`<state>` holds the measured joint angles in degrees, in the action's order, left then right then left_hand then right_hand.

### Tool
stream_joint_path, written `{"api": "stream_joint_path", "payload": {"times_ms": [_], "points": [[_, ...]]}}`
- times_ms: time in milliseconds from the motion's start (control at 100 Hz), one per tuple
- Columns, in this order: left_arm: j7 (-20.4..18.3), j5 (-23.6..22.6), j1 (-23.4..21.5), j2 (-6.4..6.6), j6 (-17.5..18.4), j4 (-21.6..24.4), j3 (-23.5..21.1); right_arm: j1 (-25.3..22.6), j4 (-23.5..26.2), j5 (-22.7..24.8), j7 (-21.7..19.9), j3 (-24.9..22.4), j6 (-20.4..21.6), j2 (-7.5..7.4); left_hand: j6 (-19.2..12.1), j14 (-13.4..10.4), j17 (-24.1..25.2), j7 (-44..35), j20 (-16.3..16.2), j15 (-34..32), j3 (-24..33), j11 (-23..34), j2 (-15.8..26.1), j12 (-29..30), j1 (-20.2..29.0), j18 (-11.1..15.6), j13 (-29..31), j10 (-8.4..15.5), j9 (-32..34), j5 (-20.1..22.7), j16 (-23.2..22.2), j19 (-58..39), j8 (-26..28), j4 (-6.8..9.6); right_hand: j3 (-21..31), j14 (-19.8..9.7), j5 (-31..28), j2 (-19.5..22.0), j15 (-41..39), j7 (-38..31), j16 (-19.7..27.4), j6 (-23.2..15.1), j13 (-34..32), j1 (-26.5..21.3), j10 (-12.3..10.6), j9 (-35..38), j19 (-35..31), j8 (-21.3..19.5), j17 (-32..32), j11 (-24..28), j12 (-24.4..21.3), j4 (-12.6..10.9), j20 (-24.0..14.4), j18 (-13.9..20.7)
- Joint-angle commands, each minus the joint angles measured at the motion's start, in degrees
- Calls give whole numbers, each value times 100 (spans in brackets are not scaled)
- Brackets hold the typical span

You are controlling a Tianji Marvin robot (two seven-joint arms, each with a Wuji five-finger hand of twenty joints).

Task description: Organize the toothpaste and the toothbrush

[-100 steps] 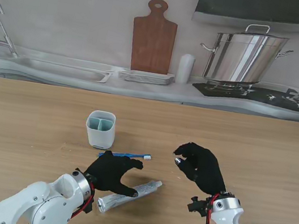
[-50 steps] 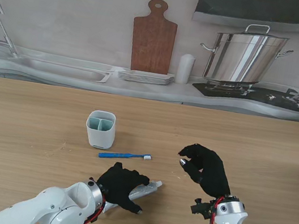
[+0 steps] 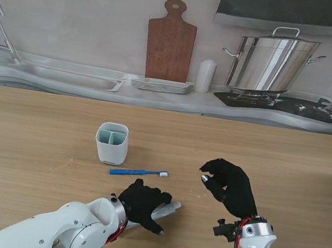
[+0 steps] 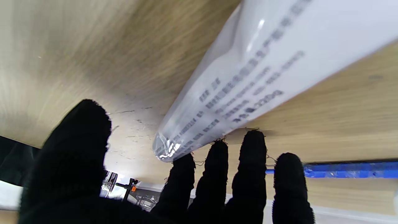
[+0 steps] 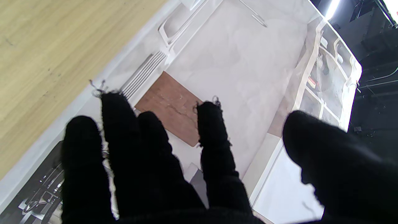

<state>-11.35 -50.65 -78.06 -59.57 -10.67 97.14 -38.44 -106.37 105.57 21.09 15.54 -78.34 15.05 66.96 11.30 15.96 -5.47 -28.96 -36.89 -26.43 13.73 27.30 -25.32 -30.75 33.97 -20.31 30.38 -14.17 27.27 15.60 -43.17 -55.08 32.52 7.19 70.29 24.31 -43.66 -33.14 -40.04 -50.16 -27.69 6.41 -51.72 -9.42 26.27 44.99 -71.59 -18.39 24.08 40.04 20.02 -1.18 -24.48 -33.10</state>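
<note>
A silver-white toothpaste tube (image 3: 171,206) lies on the wooden table, mostly covered by my left hand (image 3: 143,204). The left wrist view shows the tube (image 4: 248,71) flat on the wood, with my fingertips (image 4: 217,152) at its cap end and the thumb (image 4: 80,130) spread well away from it. A blue toothbrush (image 3: 139,172) lies just beyond that hand, also seen as the toothbrush (image 4: 342,169) past the fingers. Farther off to the left stands a white two-slot holder (image 3: 112,143). My right hand (image 3: 229,187) hovers above the table to the right, fingers loosely curled and holding nothing.
Bare wooden table (image 3: 35,140) stretches to the left and right. Behind its far edge runs a backdrop with a cutting board (image 3: 170,41), a steel pot (image 3: 272,62) and a sink (image 3: 66,74).
My left hand has slid to the right and settled over the toothpaste tube, hiding most of it. My right hand has drifted slightly right and nearer to me. The toothbrush and holder stay put.
</note>
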Motion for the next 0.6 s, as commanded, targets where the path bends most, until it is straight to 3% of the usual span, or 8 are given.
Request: {"api": "stream_joint_path", "payload": {"times_ms": [0,390,590], "points": [[-107,73,22,-59,-10,-31,52,-64,52,8,-51,-13,18,36,-102,-68,50,-235,-117,-123,152,158,-157,-275,-34,147,-81,-6,-176,-197,-178,-92,115,167,91,12,-92,-96,-5,-27,-95,-175,-104,5,-172,51,-70,-16,5,10,21,183,-96,-95],[-32,287,378,-120,-120,-345,414,-92,56,19,-37,-53,56,37,-146,-115,-36,-520,-251,-376,388,352,-258,-493,32,180,32,15,-116,-279,-465,-280,393,205,92,8,-102,-103,-1,-24,-96,-176,-107,5,-179,59,-70,-14,4,1,18,183,-95,-95],[-79,456,667,-154,-192,-541,628,-91,62,7,-51,-57,40,36,8,-174,-90,-510,-399,-582,776,522,-381,-640,53,225,66,16,-260,-792,-688,-488,467,283,88,12,-106,-100,2,-25,-96,-175,-107,5,-178,65,-72,-13,10,0,17,183,-96,-97]]}}
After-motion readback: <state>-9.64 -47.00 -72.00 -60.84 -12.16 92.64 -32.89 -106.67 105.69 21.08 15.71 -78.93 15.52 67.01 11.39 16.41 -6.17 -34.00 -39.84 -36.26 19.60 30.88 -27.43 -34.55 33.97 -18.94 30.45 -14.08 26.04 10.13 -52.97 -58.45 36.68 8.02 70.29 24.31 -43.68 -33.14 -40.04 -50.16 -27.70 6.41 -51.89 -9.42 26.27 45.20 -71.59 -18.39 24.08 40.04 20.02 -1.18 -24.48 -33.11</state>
